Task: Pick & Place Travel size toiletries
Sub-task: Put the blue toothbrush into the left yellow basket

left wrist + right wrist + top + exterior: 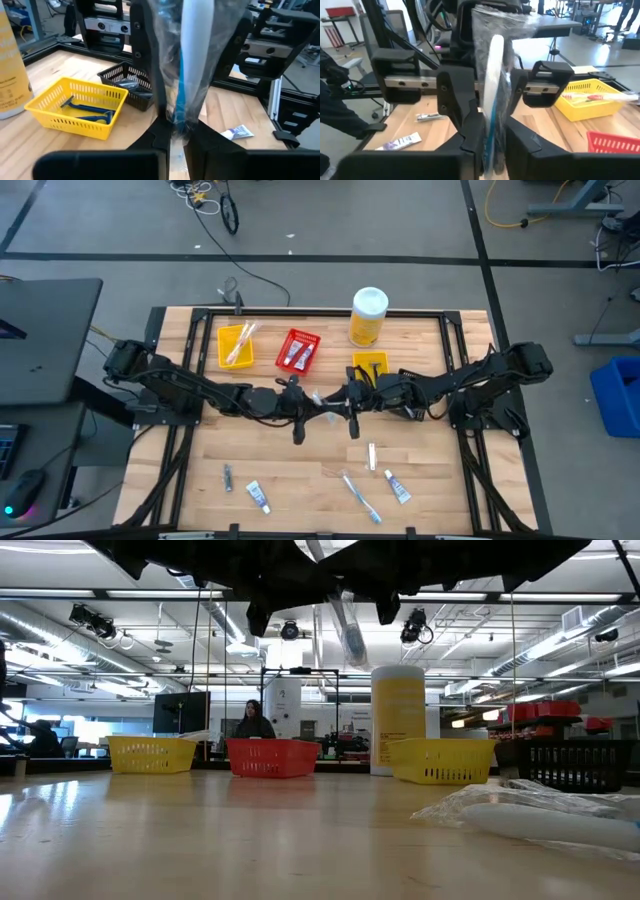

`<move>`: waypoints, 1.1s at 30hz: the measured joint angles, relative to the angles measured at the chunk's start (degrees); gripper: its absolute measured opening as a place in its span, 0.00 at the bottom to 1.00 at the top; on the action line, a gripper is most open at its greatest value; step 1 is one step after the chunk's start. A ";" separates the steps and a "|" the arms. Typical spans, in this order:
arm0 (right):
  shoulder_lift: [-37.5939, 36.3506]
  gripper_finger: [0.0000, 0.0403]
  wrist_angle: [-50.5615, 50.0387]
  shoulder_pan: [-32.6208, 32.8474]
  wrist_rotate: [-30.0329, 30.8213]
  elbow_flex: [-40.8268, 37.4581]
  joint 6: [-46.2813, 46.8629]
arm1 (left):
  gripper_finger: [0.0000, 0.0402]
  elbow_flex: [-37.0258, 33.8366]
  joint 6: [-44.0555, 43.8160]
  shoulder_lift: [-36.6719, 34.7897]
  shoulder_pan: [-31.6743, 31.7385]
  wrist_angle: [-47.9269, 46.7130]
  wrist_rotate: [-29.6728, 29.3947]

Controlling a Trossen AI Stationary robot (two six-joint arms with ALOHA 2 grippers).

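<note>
Above mid-tabletop [300,470], left end effector [308,399] and right end effector [345,402] both pinch one wrapped toothbrush [192,55], held clear of the wood; handover looks underway; one side should let go only once the other's grip is firm.

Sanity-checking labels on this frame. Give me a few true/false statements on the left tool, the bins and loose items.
1. The left tool is shut on a wrapped toothbrush. True.
2. The red bin is empty. False: tubes lie in it.
3. The yellow bottle stands upright. True.
4. Nothing lies loose on the table. False: a loose tube and other items lie on its near side.
5. The yellow bin beside the bottle holds blue razors. True.
</note>
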 joint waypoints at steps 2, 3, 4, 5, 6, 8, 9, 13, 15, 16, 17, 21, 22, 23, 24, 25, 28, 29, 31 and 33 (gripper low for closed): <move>0.00 0.22 -0.38 0.00 0.20 0.00 0.00 | 0.07 0.02 -0.93 0.00 0.00 -0.19 0.00; -0.01 0.24 -0.56 0.00 0.27 0.00 0.00 | 0.07 0.02 -1.37 0.00 -0.05 -0.43 0.02; -0.04 0.26 -0.90 0.00 0.36 0.00 0.00 | 0.07 0.02 -1.99 0.00 -0.16 -0.81 0.00; -0.16 0.28 -1.51 0.00 0.39 0.00 0.00 | 0.07 0.00 -2.73 0.00 -0.28 -1.19 0.00; -0.41 0.30 -2.24 0.00 0.51 0.00 -0.03 | 0.08 0.00 -3.33 0.00 -0.43 -1.60 0.00; -1.28 0.34 -4.11 0.02 1.82 0.00 -0.03 | 0.09 0.02 -4.48 -0.02 -0.71 -2.82 -0.13; -1.89 0.36 -5.44 0.02 2.69 0.00 -0.03 | 0.09 0.00 -4.83 -0.02 -0.94 -3.40 -0.20; -4.62 0.42 -11.40 0.00 4.67 0.00 0.53 | 0.08 0.01 -5.43 -0.79 -1.73 -6.63 -2.46; -6.36 0.45 -14.59 0.19 4.57 0.00 1.46 | 0.08 0.00 -5.93 -3.04 -1.81 -11.22 -3.43; -7.36 0.46 -16.23 0.42 4.53 0.00 1.55 | 0.08 0.06 -6.96 -4.64 -1.80 -14.32 -4.14; -8.28 0.46 -17.67 0.58 4.49 0.00 1.48 | 0.08 0.03 -7.94 -6.63 -1.78 -18.62 -5.37; -12.19 0.48 -18.89 1.48 4.48 -0.01 -1.92 | 0.08 0.30 -13.02 -16.02 -0.80 -34.90 -11.92; -12.96 0.48 -18.45 1.71 4.46 0.04 -2.80 | 0.08 0.53 -14.57 -18.67 -0.15 -39.22 -12.86; -13.59 0.48 -18.37 1.94 4.46 0.04 -3.68 | 0.08 0.91 -16.19 -21.13 0.78 -43.39 -13.40; -13.95 0.48 -18.08 2.15 4.44 0.04 -4.24 | 0.08 1.12 -17.83 -23.31 1.78 -46.80 -13.91; -14.13 0.48 -17.66 2.33 4.44 0.04 -4.78 | 0.08 1.13 -19.57 -25.63 3.06 -50.70 -14.10; -14.34 0.49 -18.01 2.43 4.21 0.02 -5.49 | 0.08 1.09 -22.50 -30.87 7.90 -60.85 -13.36; -14.34 0.49 -18.20 2.43 3.90 0.02 -5.55 | 0.08 1.07 -22.61 -32.34 9.91 -64.70 -12.66; -14.19 0.49 -18.45 2.43 3.35 0.02 -5.56 | 0.08 1.05 -22.66 -34.33 14.66 -69.96 -11.16; -14.16 0.49 -18.35 2.35 2.59 0.02 -5.56 | 0.09 1.01 -22.04 -35.77 19.69 -73.67 -8.47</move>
